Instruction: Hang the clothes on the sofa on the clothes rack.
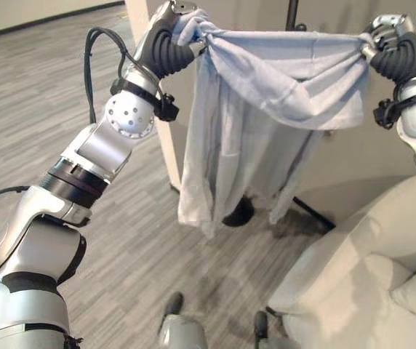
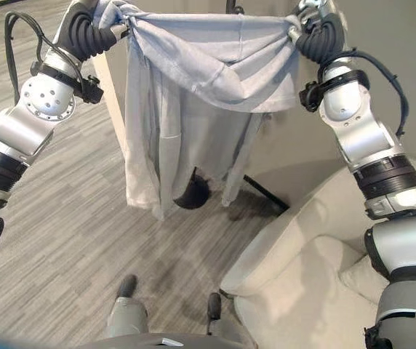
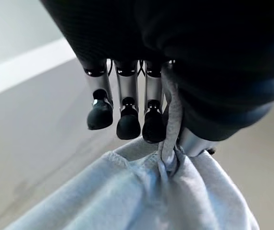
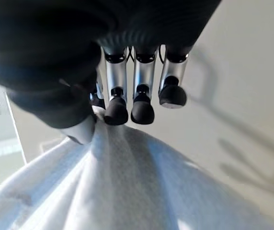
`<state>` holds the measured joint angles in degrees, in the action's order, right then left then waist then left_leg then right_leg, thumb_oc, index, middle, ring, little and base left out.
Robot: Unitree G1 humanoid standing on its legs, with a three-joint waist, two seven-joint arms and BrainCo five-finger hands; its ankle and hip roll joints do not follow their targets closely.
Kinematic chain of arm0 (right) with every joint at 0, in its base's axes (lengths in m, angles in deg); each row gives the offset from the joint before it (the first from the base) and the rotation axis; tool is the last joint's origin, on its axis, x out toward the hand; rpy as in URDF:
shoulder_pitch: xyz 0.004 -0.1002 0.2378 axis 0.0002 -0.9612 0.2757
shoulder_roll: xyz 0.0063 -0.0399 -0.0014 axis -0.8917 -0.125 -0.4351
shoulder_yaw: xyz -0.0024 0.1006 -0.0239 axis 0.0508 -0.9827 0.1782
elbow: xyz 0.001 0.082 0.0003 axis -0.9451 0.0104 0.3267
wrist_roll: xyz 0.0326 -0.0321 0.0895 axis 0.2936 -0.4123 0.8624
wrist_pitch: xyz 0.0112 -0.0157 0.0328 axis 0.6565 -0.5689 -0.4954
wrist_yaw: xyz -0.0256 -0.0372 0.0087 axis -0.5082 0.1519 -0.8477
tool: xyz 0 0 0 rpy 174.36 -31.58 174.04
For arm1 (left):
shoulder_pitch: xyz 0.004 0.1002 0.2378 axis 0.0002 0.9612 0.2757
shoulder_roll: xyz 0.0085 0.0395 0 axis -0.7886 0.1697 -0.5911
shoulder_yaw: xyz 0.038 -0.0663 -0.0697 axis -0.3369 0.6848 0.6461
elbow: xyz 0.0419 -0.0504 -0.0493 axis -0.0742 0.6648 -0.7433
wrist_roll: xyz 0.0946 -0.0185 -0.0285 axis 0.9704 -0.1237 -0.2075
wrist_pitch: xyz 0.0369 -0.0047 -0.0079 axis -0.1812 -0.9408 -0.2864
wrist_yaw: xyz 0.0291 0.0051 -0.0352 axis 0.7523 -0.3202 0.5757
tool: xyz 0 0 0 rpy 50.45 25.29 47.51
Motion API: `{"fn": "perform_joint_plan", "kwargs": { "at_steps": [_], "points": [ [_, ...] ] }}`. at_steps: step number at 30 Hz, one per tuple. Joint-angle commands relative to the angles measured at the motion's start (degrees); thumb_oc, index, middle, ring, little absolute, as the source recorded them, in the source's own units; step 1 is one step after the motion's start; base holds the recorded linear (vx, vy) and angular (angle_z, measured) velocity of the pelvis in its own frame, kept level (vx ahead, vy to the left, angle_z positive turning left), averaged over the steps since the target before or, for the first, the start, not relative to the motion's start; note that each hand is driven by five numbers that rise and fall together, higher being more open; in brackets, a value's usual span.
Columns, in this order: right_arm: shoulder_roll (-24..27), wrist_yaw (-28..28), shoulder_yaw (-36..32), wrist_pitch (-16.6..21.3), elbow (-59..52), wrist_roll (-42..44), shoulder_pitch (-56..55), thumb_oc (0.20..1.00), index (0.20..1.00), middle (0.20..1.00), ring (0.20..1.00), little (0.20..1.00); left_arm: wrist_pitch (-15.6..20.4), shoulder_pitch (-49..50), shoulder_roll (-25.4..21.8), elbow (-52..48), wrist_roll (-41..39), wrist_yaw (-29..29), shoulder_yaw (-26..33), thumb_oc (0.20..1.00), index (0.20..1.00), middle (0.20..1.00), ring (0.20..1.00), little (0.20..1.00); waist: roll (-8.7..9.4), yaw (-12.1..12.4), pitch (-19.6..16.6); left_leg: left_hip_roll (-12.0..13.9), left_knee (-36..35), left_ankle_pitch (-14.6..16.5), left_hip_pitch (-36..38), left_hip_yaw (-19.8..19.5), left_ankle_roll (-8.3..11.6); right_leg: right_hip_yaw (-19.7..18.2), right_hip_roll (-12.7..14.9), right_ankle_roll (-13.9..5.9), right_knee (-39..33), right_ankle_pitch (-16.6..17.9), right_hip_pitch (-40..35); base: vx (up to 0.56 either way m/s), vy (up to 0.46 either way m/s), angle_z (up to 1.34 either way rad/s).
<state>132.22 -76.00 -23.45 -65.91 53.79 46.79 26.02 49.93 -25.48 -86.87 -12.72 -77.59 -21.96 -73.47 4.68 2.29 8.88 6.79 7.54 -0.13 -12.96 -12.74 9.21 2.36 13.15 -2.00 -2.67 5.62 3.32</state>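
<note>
You have the pale blue-grey cloth garment (image 1: 266, 94) lifted high and stretched between both hands, well above the grey wood-grain floor (image 1: 62, 109). Your left hand (image 1: 170, 29) pinches one bunched top corner between thumb and curled fingers (image 3: 127, 124); your right hand (image 2: 316, 29) pinches the other corner the same way. The cloth sags in the middle and hangs in front of the thin black metal rack pole (image 1: 292, 14). The cream upholstered sofa (image 2: 317, 283) sits below your right arm.

The garment (image 1: 266, 80) stretches between the left hand (image 1: 170, 33) and right hand (image 1: 386, 40) — below their fingers (image 3: 127, 120), before the rack pole (image 1: 292, 14), sofa (image 1: 368, 269) lower right.
</note>
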Motion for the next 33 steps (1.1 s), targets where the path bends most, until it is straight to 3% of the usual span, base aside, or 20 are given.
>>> {"fn": "perform_joint_plan", "kwargs": {
  "at_steps": [1, 4, 6, 7, 8, 11, 13, 18, 26, 28, 30, 31, 33],
  "points": [
    [1.8, -2.8, -3.0, 0.7, 1.8, -1.0, 4.7, 0.2, 0.2, 0.2, 0.2, 0.2, 2.0, -5.0, -4.3, 0.1, -1.6, 2.4, 4.9, 0.2, 0.2, 0.2, 0.2, 0.2, -1.05, 2.3, -3.2, 1.1, -6.7, 2.0, 5.0, 5.9, -1.6, 6.6, 7.1, -11.72, 1.8, 4.4, -1.2, -0.01, 0.277, -0.81],
    [1.2, -2.9, -3.5, 0.8, 1.8, -0.9, 3.7, 0.2, 0.2, 0.2, 0.2, 0.2, 1.8, -3.6, -4.4, -0.8, -1.0, 2.2, 6.0, 0.2, 0.2, 0.2, 0.2, 0.2, -1.33, 2.6, -3.2, 0.4, -7.4, 1.6, 5.7, 8.0, -2.35, 9.3, 6.8, -11.36, 2.2, 3.2, -1.3, -0.04, 0.313, -1.11],
    [0.7, -1.8, -3.9, 0.1, 1.5, -1.0, 2.7, 0.2, 0.2, 0.2, 0.2, 0.2, 0.7, -1.1, -2.5, -2.0, 0.1, 0.9, 8.1, 0.2, 0.2, 0.2, 0.2, 0.2, -1.29, 2.2, -3.2, -3.9, -10.1, 0.9, 8.1, 9.6, -4.92, 6.0, -2.0, -9.21, 6.1, -5.3, -1.5, -0.01, 0.478, -0.57],
    [0.8, -1.8, -3.9, 0.1, 1.4, -1.0, 2.6, 0.2, 0.2, 0.2, 0.2, 0.2, 0.6, -1.0, -2.5, -2.1, 0.2, 0.9, 8.2, 0.2, 0.2, 0.2, 0.2, 0.2, -1.31, 2.2, -3.2, -4.0, -10.1, 0.6, 7.9, 9.6, -4.95, 5.9, -2.0, -9.19, 6.2, -5.2, -1.2, -0.01, 0.37, -0.21],
    [0.8, -1.7, -4.1, 0.1, 2.0, -1.0, 2.2, 0.2, 0.2, 0.2, 0.2, 0.2, 0.5, -0.2, -1.5, -1.8, 0.4, 0.5, 9.0, 0.2, 0.2, 0.2, 0.2, 0.2, -1.12, 2.2, -3.4, -5.8, -10.7, 0.0, 8.7, 9.9, -5.61, 5.6, -5.4, -8.46, 5.9, -6.8, -1.2, -0.01, 0.141, -0.17],
    [0.6, -1.9, -5.1, 0.3, 2.5, -0.7, 0.8, 0.2, 0.2, 0.2, 0.2, 0.2, 0.5, 1.0, -0.7, -2.1, 0.6, 0.2, 10.0, 0.2, 0.2, 0.2, 0.2, 0.2, -1.15, 2.1, -3.2, -6.5, -11.3, -0.1, 10.0, 9.8, -5.81, 4.8, -7.5, -7.81, 4.5, -7.4, -1.4, 0.03, 0.09, -0.15],
    [1.2, -2.0, -5.4, 0.4, 2.5, -1.0, 0.2, 0.2, 0.2, 0.2, 0.2, 0.2, 0.5, 0.8, -0.3, -2.0, 0.4, 0.3, 10.0, 0.2, 0.2, 0.2, 0.2, 0.2, -1.12, 1.5, -2.8, -7.0, -11.1, 0.0, 10.0, 9.8, -5.82, 2.3, -8.5, -7.7, 2.5, -6.7, -2.0, 0.03, 0.036, 0.01],
    [1.0, -1.6, -6.4, 0.1, 1.9, -0.6, -2.2, 0.2, 0.2, 0.2, 0.2, 0.2, 0.2, 2.2, 0.3, -2.0, 0.1, 0.0, 10.3, 0.2, 0.2, 0.2, 0.2, 0.2, -1.08, 1.0, -4.1, -7.0, -11.9, -0.4, 11.3, 9.3, -5.7, 2.9, -9.0, -7.38, -1.2, -4.6, -3.7, 0.04, -0.033, 0.08],
    [1.1, -1.3, -8.1, -0.1, 0.7, 0.2, -5.1, 0.2, 0.2, 0.2, 0.2, 0.2, -0.8, 4.3, 0.9, -2.2, 0.9, 0.1, 11.3, 0.2, 0.2, 0.2, 0.2, 0.2, -0.53, 0.0, -4.9, -5.5, -12.5, -0.6, 12.5, 8.6, -4.34, 4.3, -10.1, -6.72, -2.3, -6.0, -5.5, 0.03, -0.112, 0.1],
    [1.2, -1.2, -8.3, 0.0, 0.3, 0.2, -5.5, 0.2, 0.2, 0.2, 0.2, 0.2, -0.8, 4.6, 0.8, -2.5, 1.2, 0.0, 11.7, 0.2, 0.2, 0.2, 0.2, 0.2, 0.11, -0.3, -3.9, -5.1, -8.3, 0.7, 11.7, 7.8, -4.29, 4.6, -10.3, -5.91, -2.3, -6.3, -6.1, -0.03, -0.133, 0.27],
    [2.2, -1.7, -8.6, 0.3, -0.2, 0.3, -5.2, 0.2, 0.2, 0.2, 0.2, 0.2, -0.5, 3.8, 2.3, -2.3, 0.7, 0.3, 11.6, 0.2, 0.2, 0.2, 0.2, 0.2, 0.58, -0.8, -2.1, -5.5, -3.4, 0.9, 7.0, 10.3, -3.61, 6.1, -9.4, -5.93, -2.3, -6.9, -7.1, -0.01, -0.011, 0.35],
    [2.4, -2.5, -8.5, 0.6, 0.1, 0.2, -4.4, 0.2, 0.2, 0.2, 0.2, 0.2, -0.7, 2.8, 1.9, -1.7, 1.1, 0.7, 11.0, 0.2, 0.2, 0.2, 0.2, 0.2, 0.21, 0.2, -1.7, -7.9, -4.0, -0.6, 2.4, 10.6, -4.33, 5.8, -9.9, -5.9, -2.3, -6.8, -7.3, 0.05, 0.072, 0.55],
    [1.7, -2.5, -8.2, 0.5, 0.4, -0.4, -4.5, 0.2, 0.2, 0.2, 0.2, 0.2, -0.9, 2.9, 1.7, -1.5, 1.7, 0.8, 11.1, 0.2, 0.2, 0.2, 0.2, 0.2, -0.49, 0.3, -3.1, -7.8, -7.1, -0.6, 4.8, 10.7, -5.33, 5.0, -10.4, -6.2, -2.3, -7.5, -7.1, 0.21, 0.143, -0.12]
  ]
}}
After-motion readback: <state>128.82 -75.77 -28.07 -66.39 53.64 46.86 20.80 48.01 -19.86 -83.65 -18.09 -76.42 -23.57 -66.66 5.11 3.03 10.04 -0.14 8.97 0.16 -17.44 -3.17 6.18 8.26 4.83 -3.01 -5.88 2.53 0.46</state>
